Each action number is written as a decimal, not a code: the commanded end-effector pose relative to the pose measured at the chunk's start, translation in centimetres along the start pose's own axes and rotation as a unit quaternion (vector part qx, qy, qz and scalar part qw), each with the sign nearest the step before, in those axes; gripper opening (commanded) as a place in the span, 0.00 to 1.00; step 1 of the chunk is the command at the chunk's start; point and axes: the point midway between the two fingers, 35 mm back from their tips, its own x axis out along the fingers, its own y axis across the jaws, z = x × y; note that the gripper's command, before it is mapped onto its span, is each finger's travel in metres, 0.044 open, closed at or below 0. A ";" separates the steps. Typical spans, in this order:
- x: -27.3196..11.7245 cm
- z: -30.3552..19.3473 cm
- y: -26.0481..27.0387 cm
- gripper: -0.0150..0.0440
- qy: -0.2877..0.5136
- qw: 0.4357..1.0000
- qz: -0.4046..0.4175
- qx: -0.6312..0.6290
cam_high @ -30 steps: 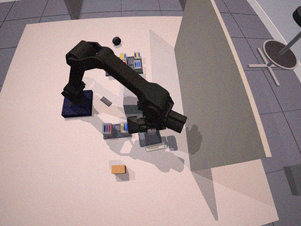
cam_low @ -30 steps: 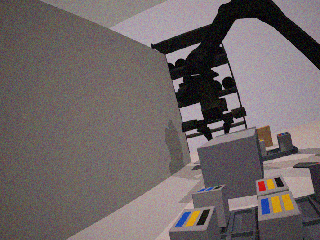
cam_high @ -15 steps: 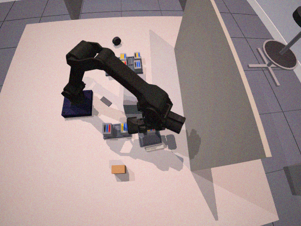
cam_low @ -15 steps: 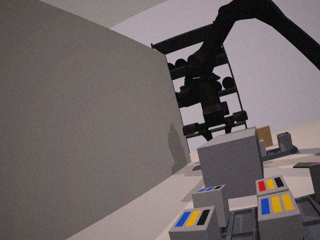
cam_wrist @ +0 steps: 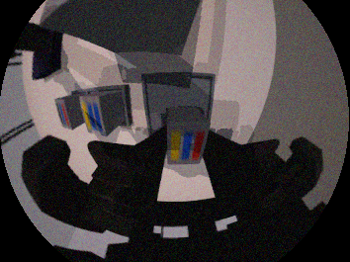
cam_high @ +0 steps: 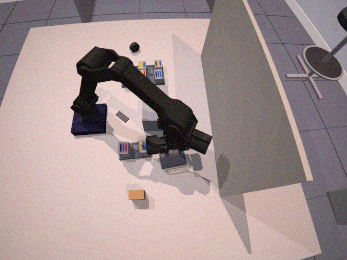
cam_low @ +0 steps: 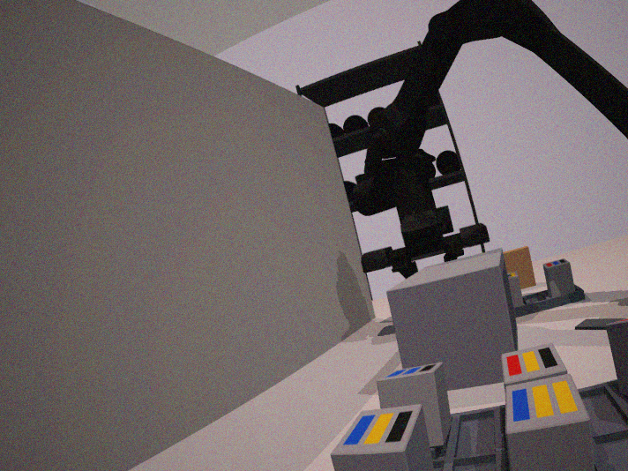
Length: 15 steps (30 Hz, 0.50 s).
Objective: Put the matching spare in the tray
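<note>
My gripper points down and is shut on a grey spare with yellow, blue and red stripes. The spare is upright over the near end of the dark tray; whether it touches the floor of the tray is hidden. A nearby rack holds a black-blue-red spare and a yellow-and-blue one. The back rack holds several striped spares. No code on a mounted unit's back can be made out.
A large grey box stands just behind the tray. A tall grey panel rises to the right. An orange block, a flat grey plate and a black round thing lie apart.
</note>
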 end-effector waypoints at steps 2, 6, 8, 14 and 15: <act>0.5 0.2 0.2 0.25 -0.003 1.000 0.002 0.002; 0.7 0.2 0.3 0.25 -0.003 1.000 0.002 0.002; 0.9 0.2 0.3 0.25 -0.003 1.000 0.002 0.002; 0.9 0.1 0.2 0.30 0.000 1.000 0.000 0.000; 0.9 0.1 0.2 0.34 0.000 1.000 0.000 0.000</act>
